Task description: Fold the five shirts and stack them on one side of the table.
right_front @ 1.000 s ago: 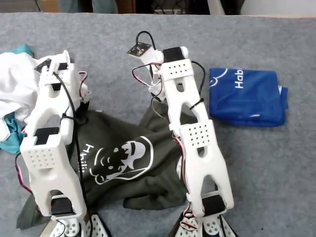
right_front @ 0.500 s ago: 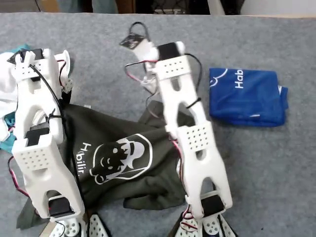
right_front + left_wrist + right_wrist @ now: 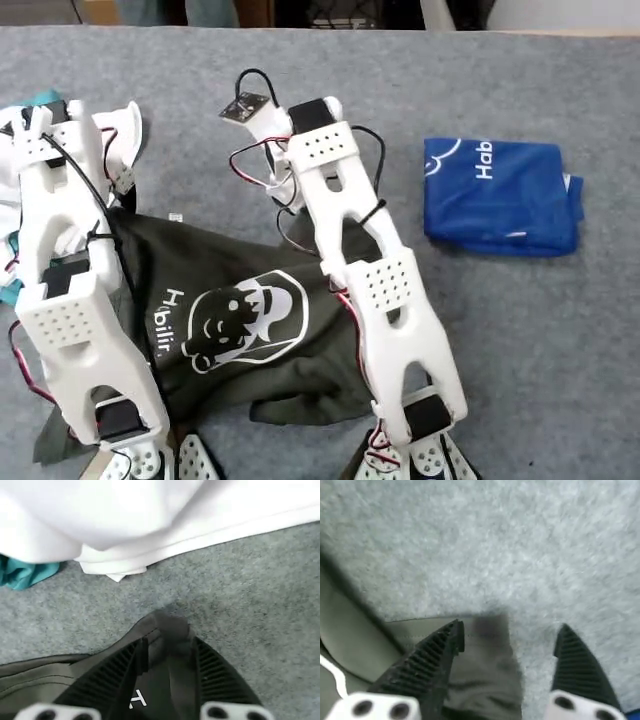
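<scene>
Straddling dark green shirt (image 3: 240, 320) at far-left corner with left gripper (image 3: 170, 645); straddling far-right corner with right gripper (image 3: 511, 627), fingers apart.
Spread near-centre between both arms, long axis left-right, far edge at both pincers. Probably needs both pinches next. Well apart from folded blue shirt (image 3: 500, 195) at right.

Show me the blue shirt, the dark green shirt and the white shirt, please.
blue shirt (image 3: 500, 198), high view, middle of the folded cloth.
dark green shirt (image 3: 245, 318), high view, on its white printed face.
white shirt (image 3: 150, 510), left wrist view, on its broad plain cloth.
</scene>
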Action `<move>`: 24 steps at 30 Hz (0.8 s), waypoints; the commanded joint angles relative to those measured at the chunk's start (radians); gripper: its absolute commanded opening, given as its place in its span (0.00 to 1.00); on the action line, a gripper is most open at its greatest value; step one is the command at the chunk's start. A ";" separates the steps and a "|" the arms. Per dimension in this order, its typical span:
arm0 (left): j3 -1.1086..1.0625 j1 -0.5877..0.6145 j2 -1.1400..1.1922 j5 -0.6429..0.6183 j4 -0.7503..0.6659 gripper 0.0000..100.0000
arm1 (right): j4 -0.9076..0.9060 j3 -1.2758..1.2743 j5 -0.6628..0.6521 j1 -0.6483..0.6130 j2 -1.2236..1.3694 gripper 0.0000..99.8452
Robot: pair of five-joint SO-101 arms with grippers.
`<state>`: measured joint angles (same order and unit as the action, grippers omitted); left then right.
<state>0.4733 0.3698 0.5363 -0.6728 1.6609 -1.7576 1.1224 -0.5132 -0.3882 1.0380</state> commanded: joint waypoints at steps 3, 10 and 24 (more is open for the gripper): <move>0.044 0.008 -0.012 0.043 0.012 0.18 | -0.009 -0.116 -0.028 0.026 -0.134 0.34; 0.044 -0.001 -0.008 0.048 0.012 0.18 | 0.035 -0.263 -0.051 0.041 -0.156 0.34; 0.050 0.012 -0.011 0.049 0.040 0.18 | 0.057 -0.275 -0.048 0.043 -0.022 0.22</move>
<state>0.4733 0.3698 0.5393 -0.6329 1.6901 -1.6916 0.8600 -0.5593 -0.3514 1.0150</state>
